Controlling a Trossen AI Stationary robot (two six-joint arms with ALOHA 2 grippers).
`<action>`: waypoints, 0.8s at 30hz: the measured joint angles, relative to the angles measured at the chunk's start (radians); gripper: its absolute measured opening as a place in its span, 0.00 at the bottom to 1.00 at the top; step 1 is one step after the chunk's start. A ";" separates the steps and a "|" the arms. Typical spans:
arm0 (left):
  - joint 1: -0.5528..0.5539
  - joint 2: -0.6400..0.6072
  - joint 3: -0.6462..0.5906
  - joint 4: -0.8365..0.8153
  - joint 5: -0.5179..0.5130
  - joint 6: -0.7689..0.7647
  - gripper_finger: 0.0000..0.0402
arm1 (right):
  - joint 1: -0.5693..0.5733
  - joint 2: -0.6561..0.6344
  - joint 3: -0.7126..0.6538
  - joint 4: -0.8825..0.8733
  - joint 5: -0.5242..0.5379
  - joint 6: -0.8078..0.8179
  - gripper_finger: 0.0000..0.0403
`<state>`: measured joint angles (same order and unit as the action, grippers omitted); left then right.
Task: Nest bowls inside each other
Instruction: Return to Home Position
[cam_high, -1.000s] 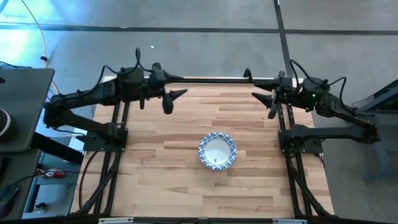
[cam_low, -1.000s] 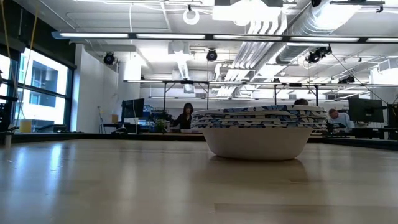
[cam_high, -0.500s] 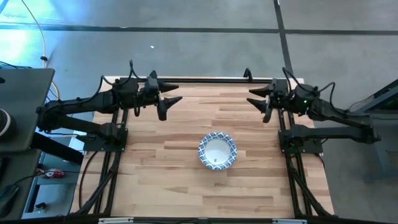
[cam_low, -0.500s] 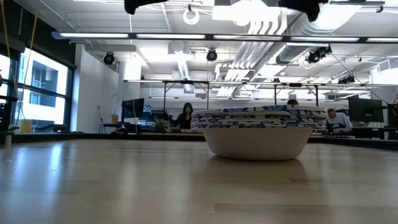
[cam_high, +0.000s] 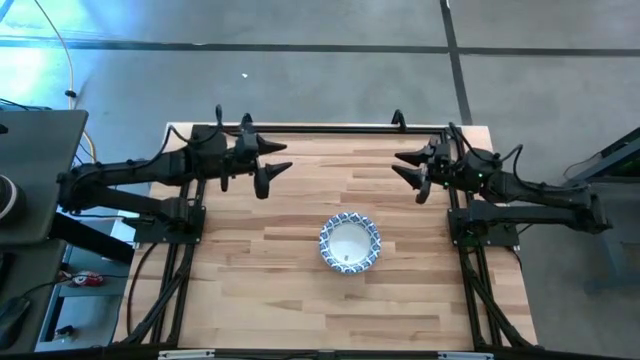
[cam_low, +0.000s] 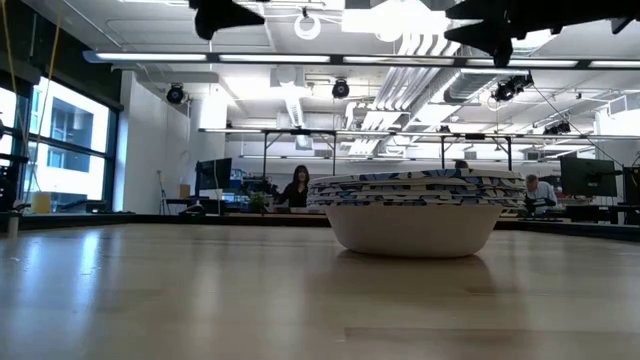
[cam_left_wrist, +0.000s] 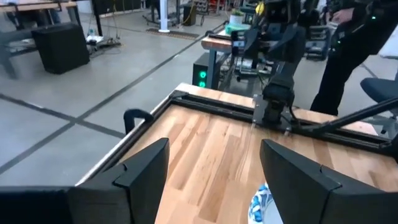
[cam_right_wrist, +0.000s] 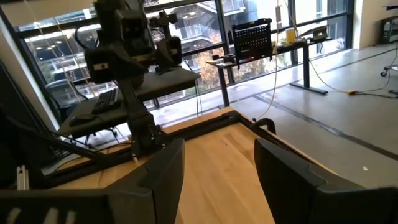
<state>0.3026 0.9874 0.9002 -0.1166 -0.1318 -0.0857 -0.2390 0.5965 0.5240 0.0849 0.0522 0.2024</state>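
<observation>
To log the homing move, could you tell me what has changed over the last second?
The left gripper and right gripper, both open as before, have sunk: out of the low view a second ago, they now dip into its top. The right has also crept inward. The bowl stack has not moved.

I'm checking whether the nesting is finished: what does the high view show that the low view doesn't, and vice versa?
High only: the whole table, both arms, left tool and right tool open, apart from the bowls. Low only: the layered rims of the stack, people in the room behind. Both: one stack of bowls on the table, tools above.
</observation>
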 joint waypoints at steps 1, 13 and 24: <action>0.006 -0.008 -0.023 0.017 0.000 -0.009 0.60 | 0.000 -0.002 0.000 -0.002 0.000 -0.001 0.46; 0.051 -0.033 -0.239 0.223 0.047 -0.055 0.60 | 0.000 -0.003 0.000 -0.084 0.009 -0.062 0.46; 0.107 -0.034 -0.349 0.358 0.095 -0.035 0.60 | -0.001 -0.004 -0.033 -0.115 0.126 -0.200 0.46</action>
<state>0.4097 0.9535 0.5513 0.2411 -0.0372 -0.1204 -0.2398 0.5922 0.4910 -0.0306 0.1777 0.0024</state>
